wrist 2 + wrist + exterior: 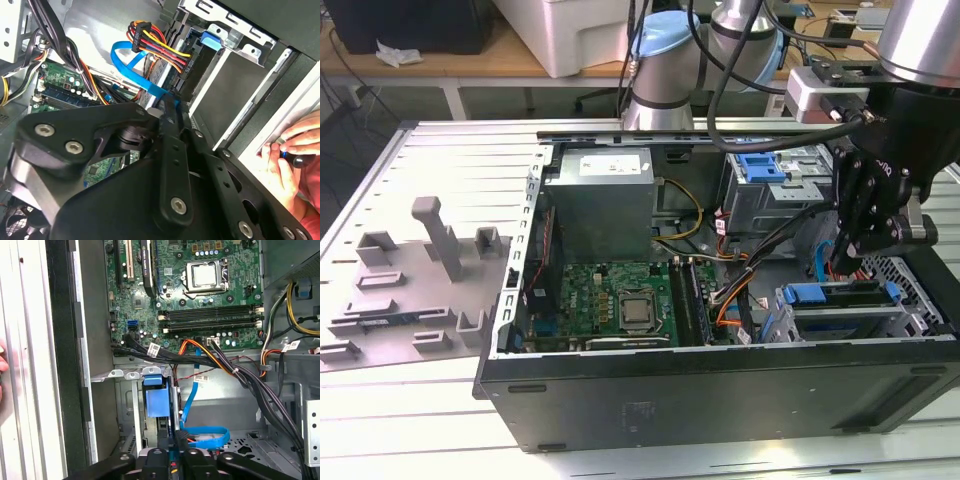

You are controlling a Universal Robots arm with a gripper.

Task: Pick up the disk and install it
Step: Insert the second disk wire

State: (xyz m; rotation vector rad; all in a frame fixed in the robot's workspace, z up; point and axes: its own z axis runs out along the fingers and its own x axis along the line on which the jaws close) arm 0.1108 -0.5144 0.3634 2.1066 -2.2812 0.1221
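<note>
The disk [840,293] stands on edge in the drive bay at the front corner of the open computer case [720,390], on the exterior view's right. Its blue carrier [154,402] shows edge-on in the bay slot in the first wrist view. My gripper [850,265] reaches down from above to the cables beside the disk. In both wrist views the black fingers [187,460] stand close together with a thin blue edge between them, so the gripper [176,460] [172,105] looks shut on the blue flat cable.
A blue flat cable [205,432] and bundled wires [160,45] run close by the gripper. A smaller blue bracket [760,165] sits in the rear bay. The motherboard [620,300] and grey power box [600,200] fill the case. A person's hand [290,150] rests outside the case wall.
</note>
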